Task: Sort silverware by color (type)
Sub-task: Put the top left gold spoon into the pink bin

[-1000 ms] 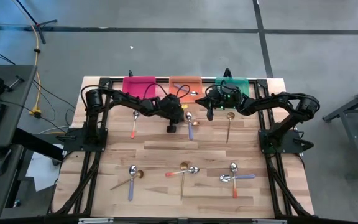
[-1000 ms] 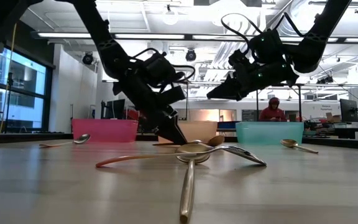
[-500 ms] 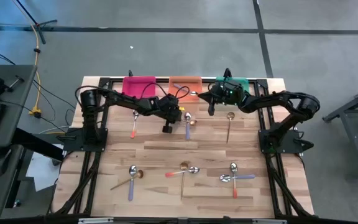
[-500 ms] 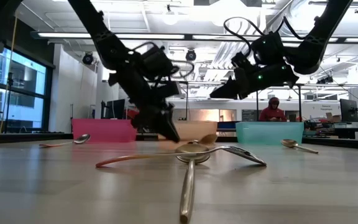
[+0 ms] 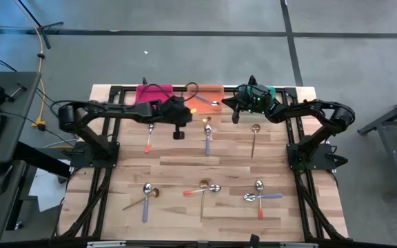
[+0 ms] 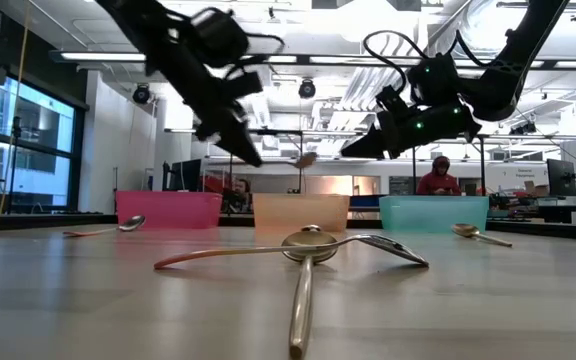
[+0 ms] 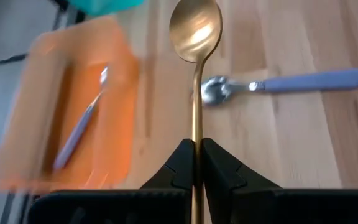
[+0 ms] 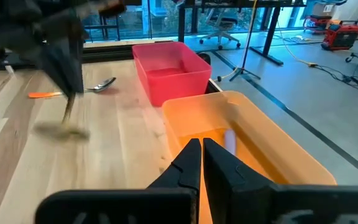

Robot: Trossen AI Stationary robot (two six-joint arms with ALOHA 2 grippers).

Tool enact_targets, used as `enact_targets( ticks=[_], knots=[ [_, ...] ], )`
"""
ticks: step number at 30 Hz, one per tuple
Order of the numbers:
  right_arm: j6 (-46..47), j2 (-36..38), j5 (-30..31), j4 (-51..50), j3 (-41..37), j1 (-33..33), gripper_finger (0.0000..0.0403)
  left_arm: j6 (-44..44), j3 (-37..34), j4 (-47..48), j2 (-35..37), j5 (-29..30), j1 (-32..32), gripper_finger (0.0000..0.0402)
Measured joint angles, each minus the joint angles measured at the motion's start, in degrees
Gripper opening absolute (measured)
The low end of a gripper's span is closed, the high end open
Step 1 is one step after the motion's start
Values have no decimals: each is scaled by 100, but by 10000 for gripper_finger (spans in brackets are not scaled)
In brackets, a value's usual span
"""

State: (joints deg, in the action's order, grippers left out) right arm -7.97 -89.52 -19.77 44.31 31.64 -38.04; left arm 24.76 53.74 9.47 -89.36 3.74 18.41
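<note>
Orange bin point(image 7: 67, 112) holds one spoon point(image 7: 79, 121), blurred. My left pincer point(image 7: 194, 163) clamps a gold spoon point(image 7: 195, 37); right pincer point(image 8: 202, 163) closed, empty.

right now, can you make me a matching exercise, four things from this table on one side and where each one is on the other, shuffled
Things:
1. gold spoon
2. purple-handled spoon
3. pink bin
4. orange-handled spoon

Places:
A. lying inside the orange bin
B. far edge of the table, beside the orange bin
C. lying on the wood near the pink bin
D. clamped in the left gripper, lifted off the table

Pairs: 1-D, 2-A, 3-B, 4-C
</note>
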Motion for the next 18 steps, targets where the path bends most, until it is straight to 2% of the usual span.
enact_targets(
  ticks=[6,12,18],
  knots=[
    [-141,0,-20,59,0,2,0,-452,-738,338,1095,963,154,5],
    [-153,0,-20,429,1,2,0,-652,-1101,985,1833,2226,861,5],
    [-133,0,-20,485,2,2,0,-665,-1096,747,1746,2244,1847,5]
  ],
)
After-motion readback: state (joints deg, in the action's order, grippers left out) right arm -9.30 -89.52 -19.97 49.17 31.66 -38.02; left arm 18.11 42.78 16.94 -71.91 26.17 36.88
